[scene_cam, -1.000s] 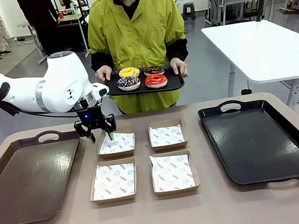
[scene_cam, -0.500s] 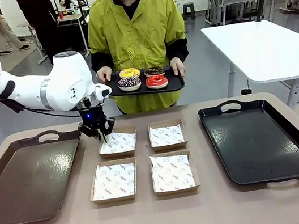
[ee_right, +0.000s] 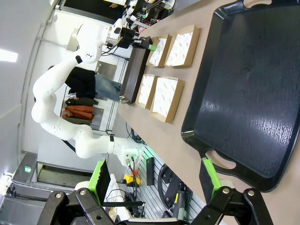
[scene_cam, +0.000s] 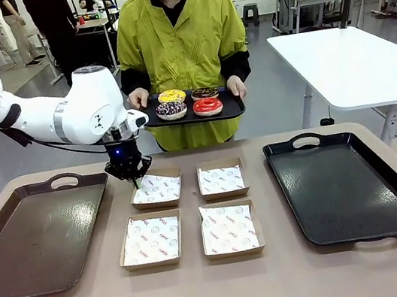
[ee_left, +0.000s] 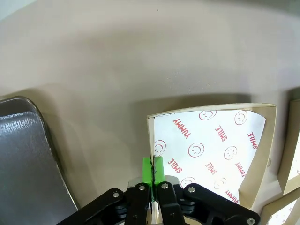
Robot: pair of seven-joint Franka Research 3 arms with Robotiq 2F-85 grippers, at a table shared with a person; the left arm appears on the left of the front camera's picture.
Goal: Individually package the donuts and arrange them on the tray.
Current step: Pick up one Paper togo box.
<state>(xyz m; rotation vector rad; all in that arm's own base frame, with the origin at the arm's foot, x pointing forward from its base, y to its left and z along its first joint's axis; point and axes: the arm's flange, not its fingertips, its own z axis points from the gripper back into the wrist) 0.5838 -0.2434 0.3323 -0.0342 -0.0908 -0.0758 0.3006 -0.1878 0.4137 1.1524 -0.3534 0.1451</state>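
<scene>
A brown tray (scene_cam: 38, 236) lies at the left of the tabletop (scene_cam: 207, 292). Just right of its upper corner, the left gripper (scene_cam: 134, 180) points down at the left wall of the upper-left box (scene_cam: 156, 190). In the left wrist view its green pads (ee_left: 159, 169) are pressed together with that thin cardboard wall pinched between them (the paper lining is printed with YUMMY and SMILE). Three more paper-lined boxes sit close by: the lower-left box (scene_cam: 151, 240), the upper-right box (scene_cam: 221, 180) and the lower-right box (scene_cam: 231, 228).

At upper centre, beyond the tabletop, a person (scene_cam: 178, 37) holds a serving tray (scene_cam: 232, 109). It carries all four donuts: the purple-sprinkled donut (scene_cam: 170, 109), the yellow donut (scene_cam: 171, 96), the dark sprinkled donut (scene_cam: 204, 93) and the red donut (scene_cam: 207, 106).

A black tray (scene_cam: 342, 185) fills the right side. In the right wrist view the right gripper (ee_right: 153, 169) has its fingers spread wide, near that tray's handle.
</scene>
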